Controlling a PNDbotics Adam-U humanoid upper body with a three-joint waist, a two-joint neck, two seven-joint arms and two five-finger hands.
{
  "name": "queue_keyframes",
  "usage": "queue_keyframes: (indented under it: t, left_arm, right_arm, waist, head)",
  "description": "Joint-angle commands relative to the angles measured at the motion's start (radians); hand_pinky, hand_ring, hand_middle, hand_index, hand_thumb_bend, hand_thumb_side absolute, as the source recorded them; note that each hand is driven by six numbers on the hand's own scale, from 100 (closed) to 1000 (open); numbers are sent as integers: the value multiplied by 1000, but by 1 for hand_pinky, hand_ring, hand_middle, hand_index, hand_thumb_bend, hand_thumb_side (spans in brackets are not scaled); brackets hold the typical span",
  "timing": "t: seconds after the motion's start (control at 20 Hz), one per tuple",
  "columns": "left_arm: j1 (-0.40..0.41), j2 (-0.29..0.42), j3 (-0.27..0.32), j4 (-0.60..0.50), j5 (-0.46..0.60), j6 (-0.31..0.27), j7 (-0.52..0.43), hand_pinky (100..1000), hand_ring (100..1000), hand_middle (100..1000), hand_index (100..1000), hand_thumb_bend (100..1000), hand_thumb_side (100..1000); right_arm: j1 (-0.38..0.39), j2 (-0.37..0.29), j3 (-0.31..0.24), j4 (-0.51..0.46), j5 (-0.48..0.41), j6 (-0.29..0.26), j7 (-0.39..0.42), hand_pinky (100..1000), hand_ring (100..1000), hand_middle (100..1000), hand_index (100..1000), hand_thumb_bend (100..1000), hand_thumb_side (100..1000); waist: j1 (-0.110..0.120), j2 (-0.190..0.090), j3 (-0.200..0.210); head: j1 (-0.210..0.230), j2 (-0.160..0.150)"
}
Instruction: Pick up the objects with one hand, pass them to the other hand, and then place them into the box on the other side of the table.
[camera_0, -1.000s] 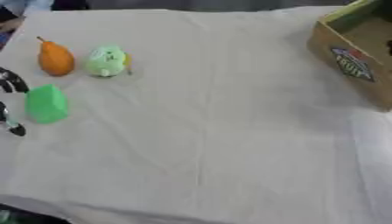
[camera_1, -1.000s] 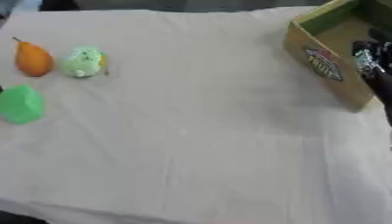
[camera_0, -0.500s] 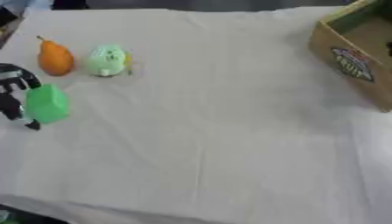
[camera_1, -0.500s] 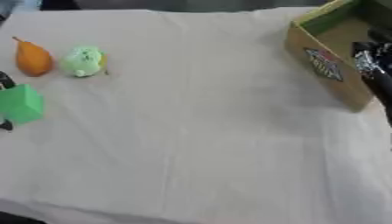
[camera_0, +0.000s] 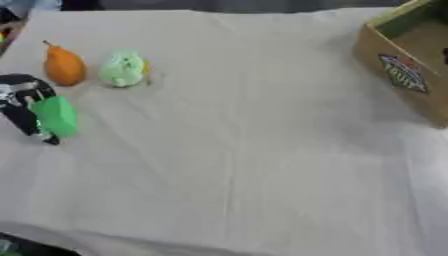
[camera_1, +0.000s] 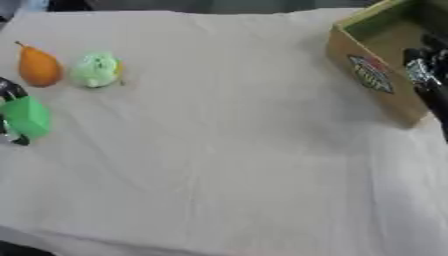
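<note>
Far from the box (camera_0: 411, 60), at the worktop's (camera_0: 245, 150) opposite edge, the left hand (camera_0: 24, 102) has its fingers curled against the green block (camera_0: 58, 116), which lies just box-ward of them. Beside the box waits the right hand (camera_1: 429, 82); whether its fingers are open I cannot tell.

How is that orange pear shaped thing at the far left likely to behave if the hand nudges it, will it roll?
The orange pear-shaped thing looks rounded with a narrow pointed tip, so a nudge would probably make it roll in a curve rather than straight. It sits on wrinkled cloth, which should slow it. The pale green object lies close beside it and might get bumped.
</note>
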Motion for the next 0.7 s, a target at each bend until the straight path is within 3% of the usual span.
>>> queue_keyframes:
  t: [0.05,0.45,0.7]
  left_arm:
    - [-23,27,0,-4,-15,1,-14,774,822,758,760,686,100]
    - [-17,42,2,-21,-31,10,-52,741,789,693,638,631,100]
    - [0,58,29,-86,-3,30,-26,681,730,639,588,579,100]
  right_arm:
    - [-13,-22,-1,-5,3,-1,3,1000,933,848,1000,100,718]
    - [-10,-24,-1,-5,4,-1,3,1000,933,848,1000,100,717]
    - [-9,-25,-2,-6,3,-1,1,1000,933,847,1000,100,716]
  waist:
    - [1,-16,-1]
    - [3,-18,2]
    - [3,-18,4]
  head:
    - [5,4]
    - [10,8]
    - [6,5]
